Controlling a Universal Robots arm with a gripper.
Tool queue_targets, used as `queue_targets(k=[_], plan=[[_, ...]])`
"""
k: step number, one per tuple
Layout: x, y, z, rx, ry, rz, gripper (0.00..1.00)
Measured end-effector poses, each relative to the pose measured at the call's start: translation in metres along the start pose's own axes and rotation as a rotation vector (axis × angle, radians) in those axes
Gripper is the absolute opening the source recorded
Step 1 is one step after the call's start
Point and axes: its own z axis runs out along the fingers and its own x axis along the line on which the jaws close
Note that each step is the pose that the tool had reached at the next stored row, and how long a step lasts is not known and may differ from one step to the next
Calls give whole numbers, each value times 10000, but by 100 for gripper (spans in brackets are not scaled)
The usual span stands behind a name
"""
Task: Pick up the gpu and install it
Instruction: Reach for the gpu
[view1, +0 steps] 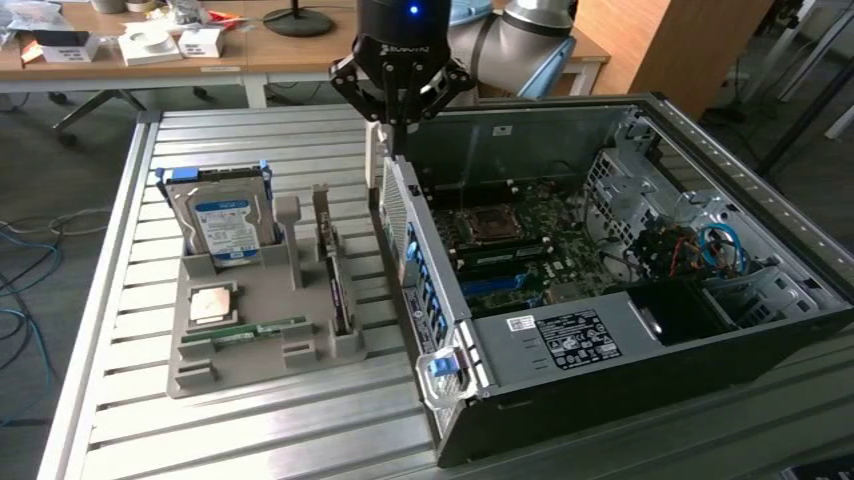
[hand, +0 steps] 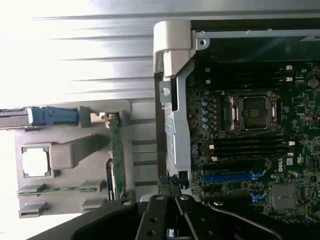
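The gpu (view1: 338, 290) stands on edge in a slot of the grey holder tray (view1: 254, 365), on the side nearest the computer case; it is a thin card with a dark face. In the wrist view the gpu (hand: 116, 160) appears as a narrow green-brown strip in the tray (hand: 145, 150). My gripper (view1: 396, 122) hangs above the rear wall of the open case (view1: 561, 340), away from the card. Its fingers (hand: 156, 212) meet at their tips with nothing between them. The motherboard (hand: 250, 150) lies exposed inside the case.
The tray also holds an upright blue-labelled hard drive (view1: 224, 222), a square processor (view1: 211, 303) and a small green memory stick (view1: 247, 330). Everything rests on a slatted metal table (view1: 267, 430). Desks with clutter stand behind.
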Motion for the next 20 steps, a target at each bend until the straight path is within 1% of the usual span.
queue_targets(k=[6,13,20], plan=[[49,-3,2,0,0,1,11],[82,-5,3,0,0,1,11],[93,-6,4,0,0,0,11]])
